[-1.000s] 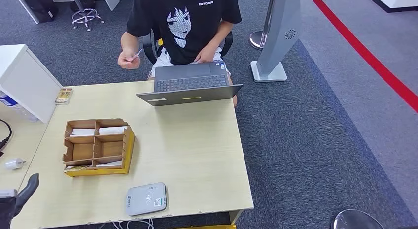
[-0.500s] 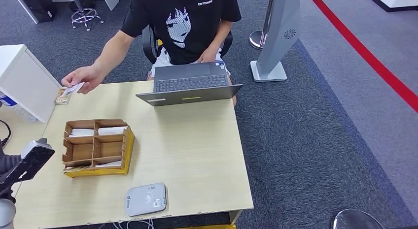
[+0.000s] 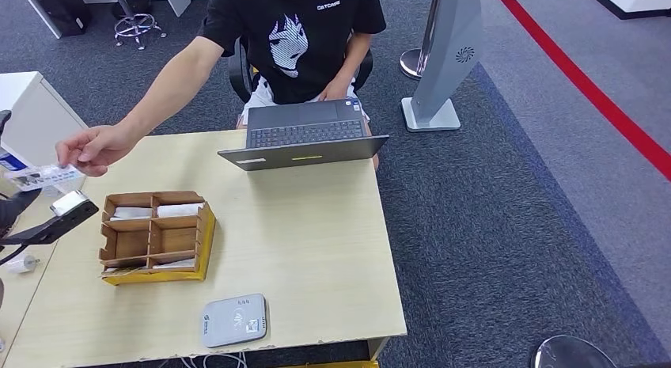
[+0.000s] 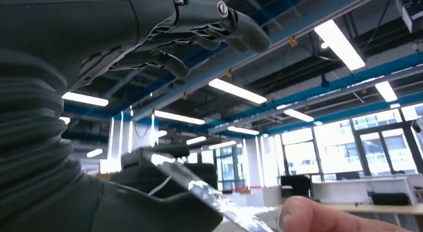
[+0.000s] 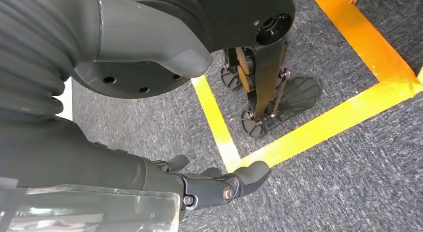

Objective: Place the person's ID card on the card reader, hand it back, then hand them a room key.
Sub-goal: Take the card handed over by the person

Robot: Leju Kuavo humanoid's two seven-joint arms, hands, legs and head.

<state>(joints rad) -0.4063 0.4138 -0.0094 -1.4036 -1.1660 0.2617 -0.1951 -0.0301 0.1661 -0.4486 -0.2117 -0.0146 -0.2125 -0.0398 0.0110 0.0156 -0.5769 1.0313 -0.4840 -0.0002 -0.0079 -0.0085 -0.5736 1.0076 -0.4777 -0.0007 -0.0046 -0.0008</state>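
Beyond the pale table, at its far left corner, the person's hand holds the ID card lying crosswise just ahead of the left hand, whose fingers are closing, while the right hand hangs loosely curled by the floor.

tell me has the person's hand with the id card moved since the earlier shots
Yes. The person's hand carried the ID card from beside the laptop out past the table's left edge.
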